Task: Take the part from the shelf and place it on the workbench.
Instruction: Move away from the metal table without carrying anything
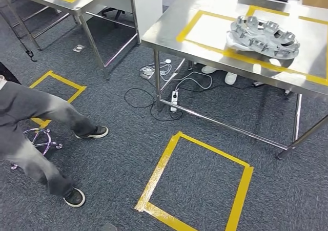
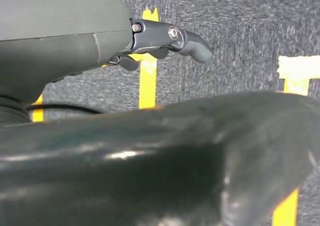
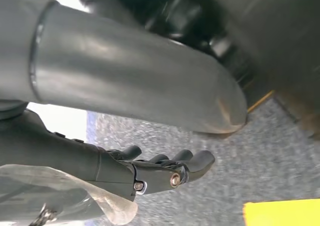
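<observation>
- Yellow tape square (image 1: 197, 182) on grey carpet, closest
- left hand (image 2: 166, 38): fingers extended, nothing in them
- right hand (image 3: 166, 168): fingers apart, empty
- metal part (image 1: 263, 36) lies on steel workbench (image 1: 174, 28), inside taped outline
- no legible writing

Stretching grey-trousered legs (image 1: 35, 118) across the carpet (image 1: 123, 154), black shoes planted. Marking out floor nearby with a yellow tape square (image 1: 155, 177). Trailing cables round a white power strip (image 1: 174, 99). Running just behind the left fingers (image 2: 194, 45), a yellow tape strip (image 2: 148, 80).
</observation>
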Motion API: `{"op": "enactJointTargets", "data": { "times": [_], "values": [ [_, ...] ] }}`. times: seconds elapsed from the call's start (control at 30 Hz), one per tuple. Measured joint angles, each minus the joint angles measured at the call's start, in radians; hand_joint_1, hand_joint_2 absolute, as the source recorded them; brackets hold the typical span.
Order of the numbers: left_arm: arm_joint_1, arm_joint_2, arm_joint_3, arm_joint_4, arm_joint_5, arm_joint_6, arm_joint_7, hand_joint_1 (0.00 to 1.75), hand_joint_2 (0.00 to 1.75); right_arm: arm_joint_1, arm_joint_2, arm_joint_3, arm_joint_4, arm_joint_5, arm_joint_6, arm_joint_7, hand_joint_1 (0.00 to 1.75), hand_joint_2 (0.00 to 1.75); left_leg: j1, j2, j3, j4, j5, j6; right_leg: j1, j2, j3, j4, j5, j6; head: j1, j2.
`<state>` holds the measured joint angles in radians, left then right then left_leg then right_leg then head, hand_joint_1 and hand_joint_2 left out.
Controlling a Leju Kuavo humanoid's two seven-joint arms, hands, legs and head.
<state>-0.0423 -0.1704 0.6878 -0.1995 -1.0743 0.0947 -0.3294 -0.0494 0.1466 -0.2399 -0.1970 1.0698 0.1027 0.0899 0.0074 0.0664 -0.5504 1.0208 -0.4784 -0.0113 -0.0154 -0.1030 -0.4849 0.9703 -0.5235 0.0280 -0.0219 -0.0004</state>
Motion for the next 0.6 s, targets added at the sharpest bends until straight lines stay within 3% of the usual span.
{"op": "enactJointTargets", "data": {
  "times": [0.03, 0.1, 0.17, 0.23, 0.27, 0.3, 0.33, 0.37, 0.4, 0.47, 0.53, 0.6],
  "values": [
    [0.0, 0.0, 0.0, 0.0, 0.0, -0.001, 0.0, 0.0, 0.0, -0.001, 0.0, 0.001, 0.0, 0.0, 0.003, -0.005, 0.0, 0.0, -0.004, 0.006, 0.002, -0.011, -0.004, 0.007, 0.003, -0.01, 0.0, 0.001, -0.002, 0.006, 0.0, 0.0],
    [0.003, 0.0, 0.0, 0.0, -0.001, -0.003, 0.0, 0.0, 0.0, -0.002, 0.0, 0.003, 0.0, 0.004, 0.006, -0.013, 0.0, 0.0, -0.005, -0.013, -0.005, -0.013, -0.002, 0.024, 0.002, -0.026, 0.001, 0.001, -0.006, 0.018, 0.002, 0.0],
    [0.006, 0.001, 0.0, 0.0, -0.001, -0.004, -0.001, 0.0, 0.0, -0.003, 0.0, 0.007, 0.0, 0.012, 0.002, -0.022, 0.0, 0.0, -0.003, -0.034, -0.007, -0.017, 0.003, 0.039, -0.002, 0.008, -0.013, 0.032, -0.036, 0.027, 0.007, 0.0],
    [0.004, 0.0, 0.0, 0.0, -0.001, -0.006, -0.001, 0.0, 0.0, 0.0, 0.0, 0.013, 0.001, 0.017, 0.0, -0.033, 0.0, 0.0, -0.003, -0.055, -0.01, -0.019, 0.007, 0.05, -0.003, 0.069, -0.065, 0.144, -0.101, 0.028, 0.012, 0.0],
    [0.002, 0.0, 0.0, 0.0, -0.001, -0.008, -0.001, 0.0, 0.0, 0.002, -0.001, 0.015, 0.001, 0.018, -0.001, -0.039, 0.0, 0.0, -0.006, -0.068, -0.012, -0.018, 0.009, 0.053, -0.002, 0.086, -0.1, 0.218, -0.132, 0.026, 0.012, 0.0],
    [0.002, 0.0, 0.0, 0.0, -0.001, -0.01, -0.001, 0.0, 0.0, 0.003, -0.001, 0.017, 0.002, 0.019, 0.0, -0.044, 0.0, 0.0, -0.008, -0.081, -0.013, -0.018, 0.009, 0.055, 0.0, 0.095, -0.128, 0.275, -0.148, 0.023, 0.012, 0.0],
    [0.002, 0.0, 0.0, 0.0, -0.003, -0.012, -0.001, 0.0, 0.0, 0.002, -0.001, 0.018, 0.002, 0.019, 0.001, -0.047, 0.0, 0.0, -0.011, -0.094, -0.014, -0.018, 0.01, 0.056, 0.001, 0.099, -0.143, 0.301, -0.145, 0.019, 0.012, 0.0],
    [0.002, 0.001, 0.0, 0.0, -0.005, -0.014, -0.001, 0.0, 0.0, 0.001, -0.001, 0.019, 0.002, 0.019, 0.002, -0.051, 0.0, 0.0, -0.013, -0.109, -0.013, -0.017, 0.01, 0.056, 0.003, 0.102, -0.138, 0.284, -0.12, 0.015, 0.012, 0.0],
    [0.002, 0.0, 0.0, 0.0, -0.008, -0.014, -0.001, 0.0, 0.0, 0.001, -0.001, 0.019, 0.002, 0.02, 0.004, -0.054, 0.0, 0.0, -0.014, -0.124, -0.012, -0.016, 0.01, 0.056, 0.005, 0.109, -0.116, 0.231, -0.081, 0.009, 0.012, 0.0],
    [0.001, -0.001, 0.0, 0.0, -0.012, -0.014, -0.001, 0.0, 0.0, 0.002, -0.003, 0.02, 0.003, 0.02, 0.007, -0.06, 0.0, 0.0, -0.017, -0.153, -0.014, -0.011, 0.011, 0.055, 0.004, 0.149, -0.061, 0.1, -0.016, -0.002, 0.011, 0.0],
    [0.0, -0.002, 0.0, 0.0, -0.015, -0.014, 0.0, 0.0, 0.0, 0.003, -0.004, 0.022, 0.004, 0.019, 0.008, -0.065, 0.0, 0.0, -0.016, -0.177, -0.025, -0.005, 0.014, 0.048, 0.004, 0.178, -0.031, 0.033, -0.005, -0.006, 0.011, 0.0],
    [0.002, -0.001, 0.0, 0.0, -0.019, -0.014, 0.001, 0.0, 0.0, 0.002, -0.004, 0.023, 0.005, 0.018, 0.009, -0.067, 0.0, 0.0, -0.014, -0.196, -0.036, -0.004, 0.02, 0.035, 0.002, 0.165, -0.023, 0.021, -0.008, -0.009, 0.011, 0.0]
  ]
}}
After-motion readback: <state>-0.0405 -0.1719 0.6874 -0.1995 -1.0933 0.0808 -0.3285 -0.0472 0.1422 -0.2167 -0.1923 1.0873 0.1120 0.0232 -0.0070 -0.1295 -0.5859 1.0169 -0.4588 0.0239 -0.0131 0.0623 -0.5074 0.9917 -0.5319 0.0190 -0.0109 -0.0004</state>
